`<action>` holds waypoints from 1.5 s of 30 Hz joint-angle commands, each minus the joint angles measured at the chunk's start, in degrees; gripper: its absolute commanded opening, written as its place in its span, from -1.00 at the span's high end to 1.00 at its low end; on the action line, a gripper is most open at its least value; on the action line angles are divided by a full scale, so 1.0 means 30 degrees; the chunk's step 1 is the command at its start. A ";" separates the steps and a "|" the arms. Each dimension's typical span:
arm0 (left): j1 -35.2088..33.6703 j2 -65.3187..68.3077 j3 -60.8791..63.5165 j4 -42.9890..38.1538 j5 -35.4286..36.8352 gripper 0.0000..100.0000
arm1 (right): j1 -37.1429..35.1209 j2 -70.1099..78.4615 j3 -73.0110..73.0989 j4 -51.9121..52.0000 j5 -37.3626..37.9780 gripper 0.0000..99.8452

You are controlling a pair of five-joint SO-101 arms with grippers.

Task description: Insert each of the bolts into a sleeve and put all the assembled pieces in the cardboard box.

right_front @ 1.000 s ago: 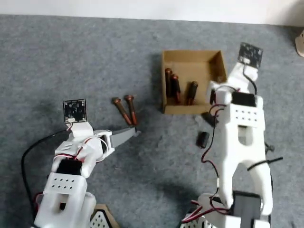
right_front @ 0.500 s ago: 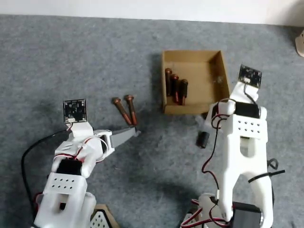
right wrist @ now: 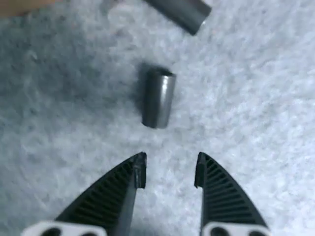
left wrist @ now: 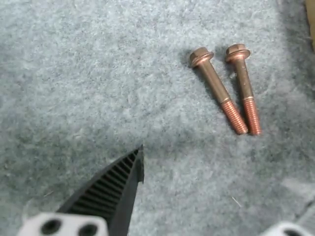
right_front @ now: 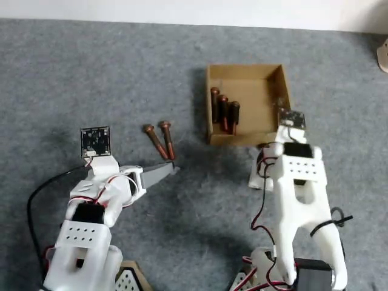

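Observation:
Two bare copper bolts (right_front: 160, 140) lie side by side on the grey carpet, also seen in the left wrist view (left wrist: 216, 96). My left gripper (right_front: 167, 171) hovers just short of them, open, with one ribbed finger (left wrist: 123, 182) showing. The cardboard box (right_front: 276, 82) holds three assembled pieces (right_front: 224, 112) along one wall. My right gripper (right wrist: 168, 169) is open and empty above the carpet, with a dark sleeve (right wrist: 158, 98) lying just beyond its fingertips. A second sleeve (right wrist: 179, 11) lies farther off. In the high view the right arm (right_front: 297, 182) covers both sleeves.
Grey carpet (right_front: 91, 73) covers the table. The right arm stands just in front of the box's near wall. A cardboard scrap (right_front: 134, 276) lies by the left arm's base. Carpet stretches open between the two arms.
The right arm has drawn back from over the box, leaving a third piece inside, and has come down over the sleeves in front of the box. The left arm has not moved.

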 commanded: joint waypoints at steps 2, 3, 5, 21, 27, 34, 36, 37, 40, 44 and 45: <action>-0.0278 -0.0103 -0.0073 -0.0322 -0.0410 0.01 | -0.0923 -0.0601 0.0777 -0.2154 -0.1788 0.71; -0.0278 -0.0103 -0.0073 -0.0322 -0.0410 0.01 | -0.0982 -0.0601 0.0982 -0.2535 -0.1993 0.71; -0.0278 -0.0103 -0.0073 -0.0322 -0.0410 0.01 | -0.0952 -0.0601 0.1363 -0.3443 -0.2315 0.71; -0.0278 -0.0103 -0.0073 -0.0264 -0.0410 0.01 | -0.0864 -0.0571 0.3795 -0.8015 -0.3106 0.71; -0.0278 -0.0103 -0.0073 -0.0234 -0.0410 0.01 | -0.0718 -0.0571 0.3795 -0.8601 -0.2989 0.71; -0.0278 -0.0103 -0.0073 -0.0205 -0.0410 0.01 | -0.0630 -0.0571 0.3678 -0.8073 -0.2374 0.71; -0.0278 -0.0103 -0.0073 -0.0205 -0.0410 0.01 | -0.0601 -0.0542 0.3648 -0.7136 -0.2315 0.71; -0.0278 -0.0103 -0.0073 -0.0205 -0.0410 0.01 | -0.0425 -0.0542 0.3619 -0.6637 -0.2286 0.71; -0.0278 -0.0103 -0.0073 -0.0205 -0.0410 0.01 | -0.0249 -0.0513 0.3179 -0.6168 -0.2198 0.71; -0.0278 -0.0103 -0.0073 -0.0205 -0.0410 0.01 | 0.0103 0.1040 0.2740 -0.6139 -0.2198 0.71; -0.0278 -0.0103 -0.0073 -0.0205 -0.0410 0.01 | 0.0220 0.1714 0.2623 -0.6198 -0.2198 0.71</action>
